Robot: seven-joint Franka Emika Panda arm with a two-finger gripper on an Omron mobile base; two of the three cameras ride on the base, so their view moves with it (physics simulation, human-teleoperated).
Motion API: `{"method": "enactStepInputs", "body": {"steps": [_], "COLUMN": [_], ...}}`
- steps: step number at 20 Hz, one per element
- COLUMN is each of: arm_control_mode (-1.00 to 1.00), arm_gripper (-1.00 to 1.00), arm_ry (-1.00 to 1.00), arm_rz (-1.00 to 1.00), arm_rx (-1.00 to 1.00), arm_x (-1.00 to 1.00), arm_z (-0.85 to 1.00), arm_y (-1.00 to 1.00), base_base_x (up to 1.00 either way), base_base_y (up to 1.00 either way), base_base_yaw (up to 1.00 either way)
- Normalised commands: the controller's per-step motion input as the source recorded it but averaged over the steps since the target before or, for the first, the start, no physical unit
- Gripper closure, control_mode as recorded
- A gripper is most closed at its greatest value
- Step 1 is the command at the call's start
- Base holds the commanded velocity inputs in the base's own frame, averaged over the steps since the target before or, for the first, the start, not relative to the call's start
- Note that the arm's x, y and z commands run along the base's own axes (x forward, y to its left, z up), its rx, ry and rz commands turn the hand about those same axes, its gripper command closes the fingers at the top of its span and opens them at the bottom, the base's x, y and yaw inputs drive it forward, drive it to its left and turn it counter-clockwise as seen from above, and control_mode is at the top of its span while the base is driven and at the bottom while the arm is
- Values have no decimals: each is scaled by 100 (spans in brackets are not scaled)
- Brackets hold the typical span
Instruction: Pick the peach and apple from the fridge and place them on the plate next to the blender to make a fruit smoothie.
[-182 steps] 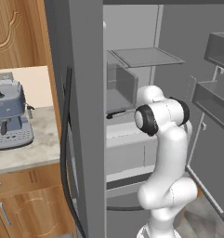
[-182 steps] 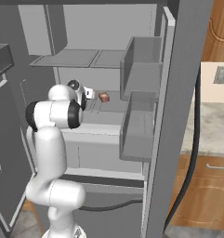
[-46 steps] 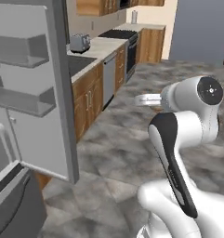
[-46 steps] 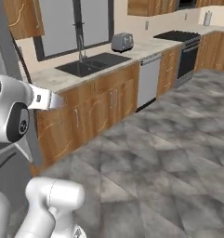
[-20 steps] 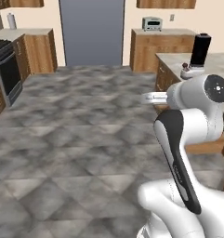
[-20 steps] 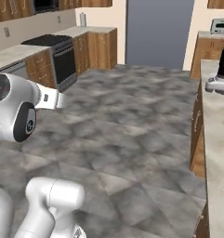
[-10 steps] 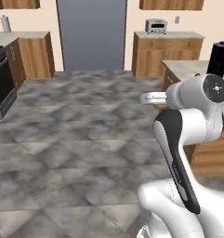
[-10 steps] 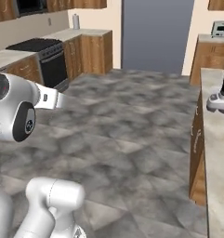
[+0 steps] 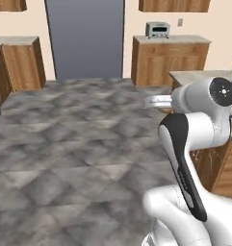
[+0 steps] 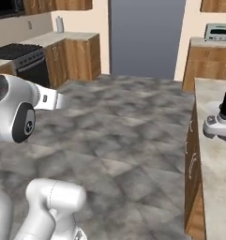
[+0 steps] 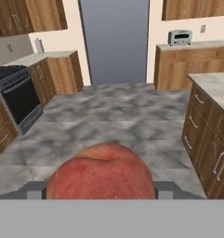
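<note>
Arm folded high over the kitchen floor, peach in the claw.

The white arm (image 9: 194, 144) stands bent at the elbow, forearm level, the hand reaching out ahead over the grey stone floor (image 9: 74, 144). Off to the claw's right, on the counter (image 10: 217, 154), sits the black blender (image 10: 225, 110) on its pale base. In the hand view the claw (image 11: 100, 190) is clamped on the peach (image 11: 100, 174), which sits right between the fingers.
</note>
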Motion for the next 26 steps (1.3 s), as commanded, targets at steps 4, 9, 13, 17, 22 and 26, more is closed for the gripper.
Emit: {"method": "enactStepInputs", "body": {"steps": [4,9,13,17,22,26], "arm_control_mode": [100,100,100,100,100,100], "arm_gripper": [100,100,100,100,100,100], "arm_ry": [0,0,0,0,0,0], "arm_rz": [0,0,0,0,0,0], "arm_rx": [0,0,0,0,0,0], "arm_x": [0,0,0,0,0,0], "arm_z": [0,0,0,0,0,0], "arm_y": [0,0,0,0,0,0], "base_base_x": [100,98,90,90,76,58], "base_base_y": [-20,-5,9,31,61,71], "base_base_yaw": [-34,-49,-63,-66,-70,-76]}}
